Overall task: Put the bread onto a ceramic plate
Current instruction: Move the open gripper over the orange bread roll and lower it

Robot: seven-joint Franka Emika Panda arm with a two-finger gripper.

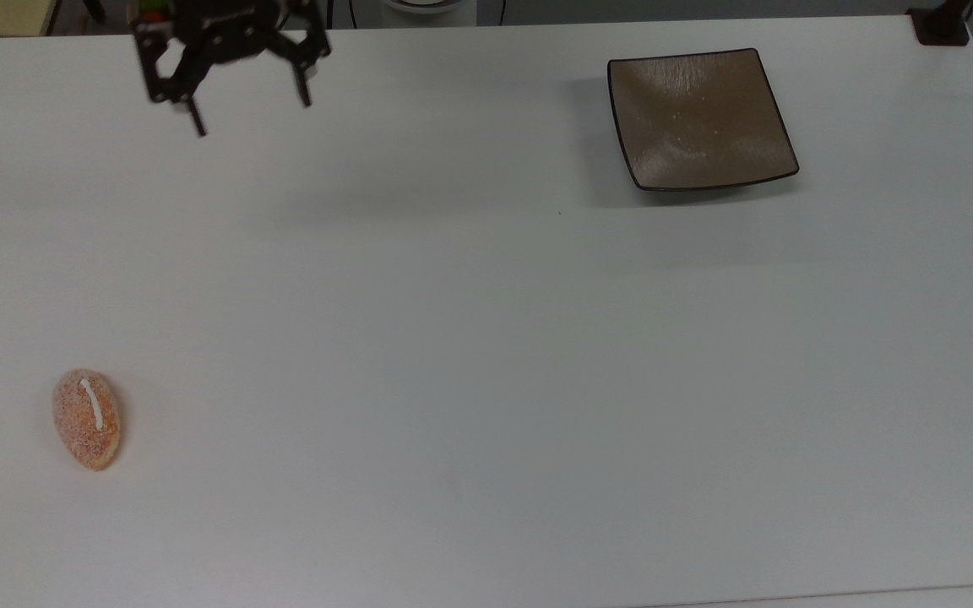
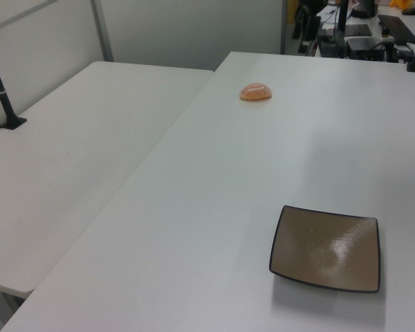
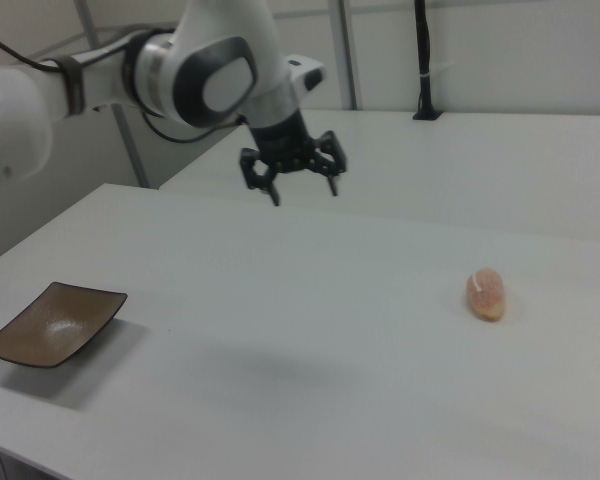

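Observation:
The bread (image 1: 87,418) lies on the white table near the top view's lower left; it is a small oval orange roll with a white stripe, also seen far back in the left view (image 2: 255,91) and at the right view's right (image 3: 487,293). The ceramic plate (image 1: 700,118), square and brown, sits bare at the top view's upper right, near the left view's bottom (image 2: 326,247) and the right view's left (image 3: 52,322). My gripper (image 1: 252,116) hangs open and bare above the table's far edge, high up (image 3: 304,190), far from both.
A second white table (image 2: 69,159) adjoins at the left view's left. A black post base (image 1: 943,25) stands at the table's corner in the top view's upper right. A bin of colourful items (image 1: 144,10) sits beyond the far edge.

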